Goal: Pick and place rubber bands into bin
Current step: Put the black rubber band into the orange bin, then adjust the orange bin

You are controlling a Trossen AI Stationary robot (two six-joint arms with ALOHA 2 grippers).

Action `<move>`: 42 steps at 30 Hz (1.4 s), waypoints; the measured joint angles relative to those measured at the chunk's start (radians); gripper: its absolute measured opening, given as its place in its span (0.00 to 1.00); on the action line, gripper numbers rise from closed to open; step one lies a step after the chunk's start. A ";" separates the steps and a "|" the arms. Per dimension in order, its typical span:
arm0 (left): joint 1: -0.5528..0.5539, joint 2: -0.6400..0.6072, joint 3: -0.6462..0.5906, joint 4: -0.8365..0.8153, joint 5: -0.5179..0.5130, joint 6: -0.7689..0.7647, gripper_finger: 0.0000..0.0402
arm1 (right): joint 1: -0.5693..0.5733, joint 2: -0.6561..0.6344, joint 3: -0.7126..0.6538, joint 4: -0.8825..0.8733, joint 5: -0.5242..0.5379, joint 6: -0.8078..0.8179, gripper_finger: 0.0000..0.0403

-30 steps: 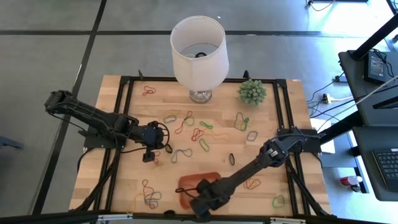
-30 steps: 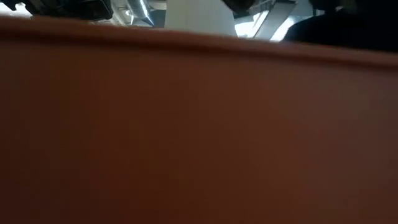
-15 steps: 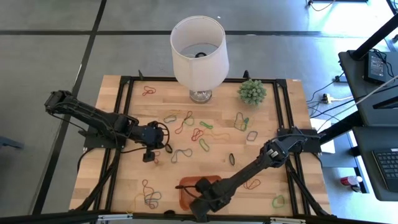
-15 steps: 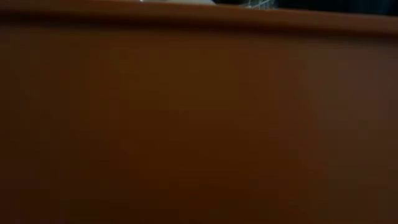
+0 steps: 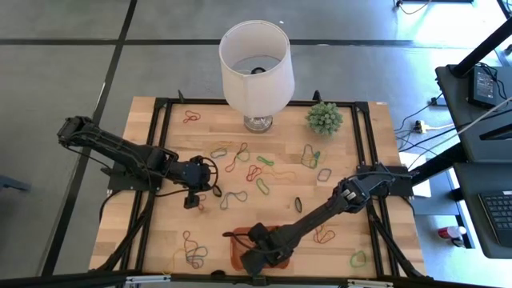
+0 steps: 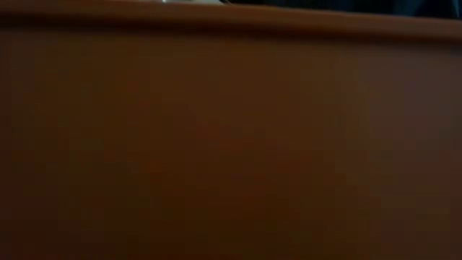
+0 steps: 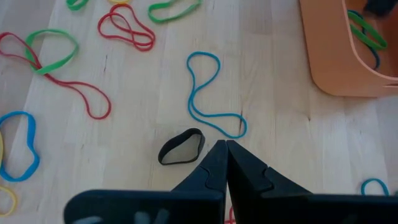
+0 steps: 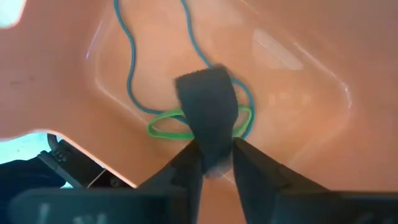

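The orange bin (image 5: pixel 237 256) sits near the table's front edge; its wall (image 6: pixel 231 144) fills the low view. A blue band (image 8: pixel 130 68) and a green band (image 8: pixel 163 129) lie inside it. My right gripper (image 8: pixel 217 163) points down into the bin, fingers apart, with a wide black band (image 8: pixel 205 106) standing between them. My left gripper (image 7: pixel 225 148) hovers shut over the table's left middle (image 5: pixel 190 202), beside a black band (image 7: pixel 181 147) and a blue band (image 7: pixel 208 93) lying flat on the wood. More rubber bands (image 5: pixel 258 172) lie scattered over the table. My right gripper is opening to let the black band go, pointing down into the bin. The band's near end (image 8: pixel 214 158) stands in the gap between the parted fingers. Whether the fingers touch it, I cannot tell.
A lamp with a white shade (image 5: pixel 256 68) and a small green plant (image 5: pixel 324 118) stand at the far edge. Loose bands lie at the front left (image 5: pixel 192 252) and front right (image 5: pixel 358 258). Black frame rails (image 5: pixel 156 144) run along the table's sides.
My right gripper has shifted a little toward the table's left over the bin and has rolled at the wrist. In the low view the bin's wall has risen until it covers nearly the whole picture.
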 joint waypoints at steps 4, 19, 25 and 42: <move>0.000 0.000 0.000 0.000 0.000 0.000 0.00 | 0.000 0.000 0.000 -0.007 0.004 -0.002 0.34; 0.000 0.000 0.000 0.000 -0.001 0.000 0.00 | -0.044 -0.002 0.000 0.176 0.245 -0.031 0.42; 0.000 0.000 0.000 0.000 0.000 -0.001 0.00 | -0.072 -0.002 0.000 0.236 0.273 -0.032 0.38; -0.038 0.000 0.000 0.000 0.000 0.000 0.00 | -0.096 -0.002 0.000 0.241 0.386 -0.033 0.23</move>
